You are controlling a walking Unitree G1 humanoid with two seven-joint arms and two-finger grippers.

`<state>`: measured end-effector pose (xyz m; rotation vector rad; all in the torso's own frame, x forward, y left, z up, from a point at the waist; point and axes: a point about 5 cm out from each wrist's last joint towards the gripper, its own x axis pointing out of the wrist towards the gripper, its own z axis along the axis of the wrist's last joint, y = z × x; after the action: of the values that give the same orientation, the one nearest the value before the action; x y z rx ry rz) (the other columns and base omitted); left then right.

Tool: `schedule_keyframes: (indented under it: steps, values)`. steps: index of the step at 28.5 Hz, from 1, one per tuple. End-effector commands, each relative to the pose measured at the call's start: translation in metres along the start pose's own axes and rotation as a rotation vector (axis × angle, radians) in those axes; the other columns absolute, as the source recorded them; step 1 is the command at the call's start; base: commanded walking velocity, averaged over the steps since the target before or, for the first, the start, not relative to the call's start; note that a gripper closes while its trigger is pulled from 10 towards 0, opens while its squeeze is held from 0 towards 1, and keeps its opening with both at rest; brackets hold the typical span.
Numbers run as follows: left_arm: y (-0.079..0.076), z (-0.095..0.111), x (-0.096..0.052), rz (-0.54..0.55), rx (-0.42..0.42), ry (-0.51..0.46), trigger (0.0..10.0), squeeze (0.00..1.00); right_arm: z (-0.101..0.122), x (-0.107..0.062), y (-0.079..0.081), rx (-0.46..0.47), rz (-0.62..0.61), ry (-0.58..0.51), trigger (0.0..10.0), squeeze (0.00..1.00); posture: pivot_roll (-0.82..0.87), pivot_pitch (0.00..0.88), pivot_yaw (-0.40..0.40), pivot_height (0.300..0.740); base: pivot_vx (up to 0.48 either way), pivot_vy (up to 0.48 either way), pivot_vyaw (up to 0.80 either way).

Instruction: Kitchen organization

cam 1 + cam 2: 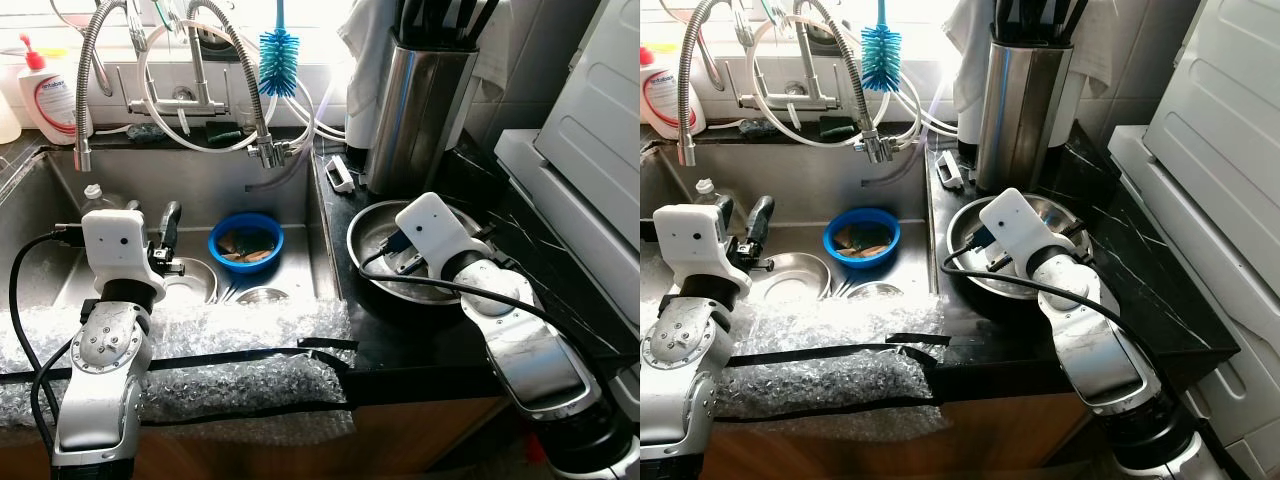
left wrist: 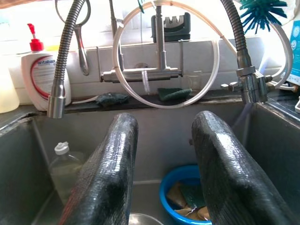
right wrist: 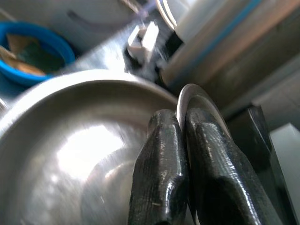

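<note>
1. The left arm rises from the lower left of the head views, its white wrist block upright at mid-left.
2. The left tool [image 2: 161, 173] points forward and slightly down; its two black fingers [image 2: 108, 173] stand parted with a wide gap between them, holding nothing.
3. The right arm reaches from the lower right corner up toward the centre, its forearm angled leftward.
4. The right tool [image 3: 180, 164] has its fingers [image 3: 161, 173] pressed close together, pinching the thin rim of a steel bowl [image 3: 70, 154].
</note>
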<state>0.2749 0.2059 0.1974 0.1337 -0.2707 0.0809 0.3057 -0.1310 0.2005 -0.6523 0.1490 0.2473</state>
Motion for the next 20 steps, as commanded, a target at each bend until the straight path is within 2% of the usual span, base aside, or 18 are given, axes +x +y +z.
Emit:
schedule_keyframes:
  steps: [1,6,8,9,10,13,14,16,20]
  values:
    - [0.002,0.004,0.003,0.017,0.009,-0.018,10.0,0.0,0.016,-0.002,-0.012,0.019,-0.039,-0.079,0.0,0.0,-0.05,0.0,-0.042,0.727,0.0,0.0,0.0]
    - [0.004,0.006,0.004,0.034,0.006,-0.026,10.0,0.0,0.035,-0.004,-0.018,0.034,-0.07,-0.188,0.0,0.0,-0.05,0.0,-0.044,0.727,0.0,0.0,0.0]
    - [0.004,0.006,0.004,0.039,0.006,-0.028,10.0,0.0,0.048,-0.006,-0.02,0.032,-0.076,-0.281,0.0,0.0,-0.05,0.0,-0.044,0.727,0.0,0.0,0.0]
    - [0.004,0.006,0.004,0.043,0.006,-0.031,10.0,0.0,0.058,-0.007,-0.02,0.043,-0.078,-0.352,8.9,0.0,-0.05,0.0,-0.045,0.727,0.0,0.0,0.0]
    - [0.004,0.006,0.004,0.044,0.006,-0.032,10.0,0.0,0.06,-0.007,-0.019,0.067,-0.056,-0.371,10.0,0.0,-0.06,0.0,-0.046,0.727,0.0,0.0,0.0]
    - [0.004,0.006,0.005,0.049,0.006,-0.036,10.0,0.0,0.066,-0.005,-0.006,0.151,0.068,-0.435,10.0,0.0,-0.05,0.0,-0.05,0.727,0.0,0.0,0.0]
    - [0.004,0.006,0.005,0.052,0.007,-0.038,10.0,0.0,0.071,-0.004,0.004,0.239,0.151,-0.479,10.0,0.0,-0.05,0.0,-0.051,0.727,0.0,0.0,0.0]
    - [0.004,0.006,0.005,0.055,0.006,-0.039,10.0,0.0,0.073,-0.003,0.011,0.322,0.214,-0.506,10.0,0.0,-0.05,0.0,-0.054,0.727,0.0,0.0,0.0]
    - [0.004,0.007,0.004,0.058,0.006,-0.042,10.0,0.0,0.081,-0.001,0.029,0.379,0.339,-0.565,10.0,0.0,-0.05,0.0,-0.057,0.727,0.0,0.0,0.0]
